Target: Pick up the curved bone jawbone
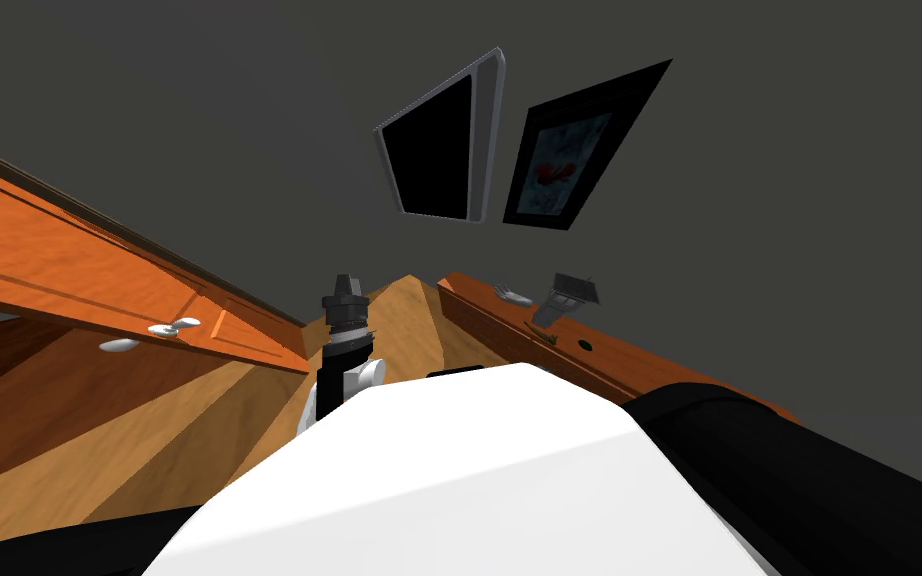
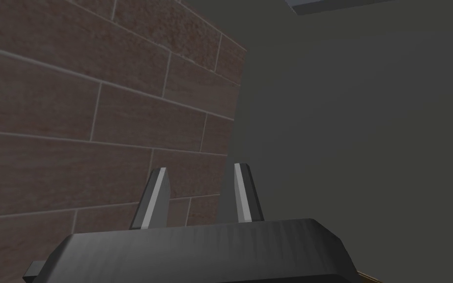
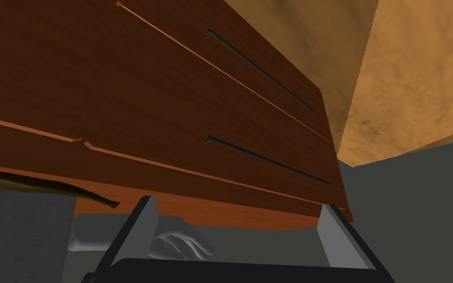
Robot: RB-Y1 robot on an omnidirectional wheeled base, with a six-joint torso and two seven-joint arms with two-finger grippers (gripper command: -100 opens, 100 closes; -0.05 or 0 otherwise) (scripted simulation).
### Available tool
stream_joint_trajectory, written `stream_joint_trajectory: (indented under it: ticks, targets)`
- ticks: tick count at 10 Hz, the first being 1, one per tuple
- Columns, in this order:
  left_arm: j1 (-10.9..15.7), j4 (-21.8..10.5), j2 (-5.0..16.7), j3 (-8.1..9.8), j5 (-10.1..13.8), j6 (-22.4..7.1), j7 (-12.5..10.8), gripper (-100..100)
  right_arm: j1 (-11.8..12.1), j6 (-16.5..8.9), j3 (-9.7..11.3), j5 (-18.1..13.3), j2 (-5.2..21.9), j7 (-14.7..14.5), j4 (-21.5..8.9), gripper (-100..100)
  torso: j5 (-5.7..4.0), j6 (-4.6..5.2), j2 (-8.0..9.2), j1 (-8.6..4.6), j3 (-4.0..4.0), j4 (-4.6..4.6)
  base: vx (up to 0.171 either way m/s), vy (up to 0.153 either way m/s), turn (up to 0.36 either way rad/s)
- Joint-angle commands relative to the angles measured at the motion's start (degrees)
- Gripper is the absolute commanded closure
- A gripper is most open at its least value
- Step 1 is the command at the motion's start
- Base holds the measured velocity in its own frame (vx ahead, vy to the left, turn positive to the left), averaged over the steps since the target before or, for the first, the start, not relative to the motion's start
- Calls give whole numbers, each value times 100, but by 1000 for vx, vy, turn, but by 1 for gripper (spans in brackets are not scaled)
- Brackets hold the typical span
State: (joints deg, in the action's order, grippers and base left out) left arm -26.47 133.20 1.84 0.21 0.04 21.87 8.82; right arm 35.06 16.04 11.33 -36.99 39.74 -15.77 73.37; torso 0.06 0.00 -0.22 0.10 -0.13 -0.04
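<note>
**Brown jawbone (image 3: 39, 185) on the dresser (image 3: 171, 98), right gripper (image 3: 238, 204) not yet over it**

Dark olive-brown, thin and curved, the jawbone lies flat on the dresser's top at the front edge. One tapered tip lies inside that edge. A grey block (image 3: 24, 226) and a pale lumpy object (image 3: 176, 243) sit just beside it on the same top.

The right gripper faces the drawer front, with its 2 fingers spread wide and nothing between them. The 2 dark handles (image 3: 262, 73) lie ahead of it. The jawbone is off to one side of the fingers, well apart from them. The left gripper (image 2: 201, 168) points at a wall, its 2 fingers set narrow with nothing between them.

The bone will probably be light and stiff. It may be brittle toward the fine tip and slick on its smooth faces. The best hold looks to be across the thicker middle of the curve, with 1 blade on each long side, not at the thin end. Because it lies so flat, the blades would have to come down almost to the top's surface. A pinch there could skate it off the edge or into the block. The gripper first has to rise above the top and shift sideways over the bone.
</note>
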Motion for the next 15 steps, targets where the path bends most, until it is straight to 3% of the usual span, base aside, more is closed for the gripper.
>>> stream_joint_trajectory:
  ticks: [1,2,4,9,15]
  targets:
    - [0,0,0,0,0,0,0,0,30,12,21,-71,4,-78,-262,-100,0,0,0,0,0,0,70,28,77]
    - [0,0,0,0,0,0,0,0,30,12,21,-71,4,-78,-262,-100,0,3,5,-2,2,0,28,1,-4]
    - [0,0,0,0,0,0,0,0,10,-29,139,-177,151,-93,-537,-100,-2,0,12,-10,7,3,57,7,101]
    - [-1,0,1,1,0,0,0,0,-152,-233,725,-585,759,-90,-1697,-100,-5,-1,-29,-29,-17,-6,135,-29,188]
    - [0,0,1,1,0,0,0,0,-286,-337,1060,-734,994,-41,-2239,-100,-8,-1,-4,-44,-2,0,73,-68,98]
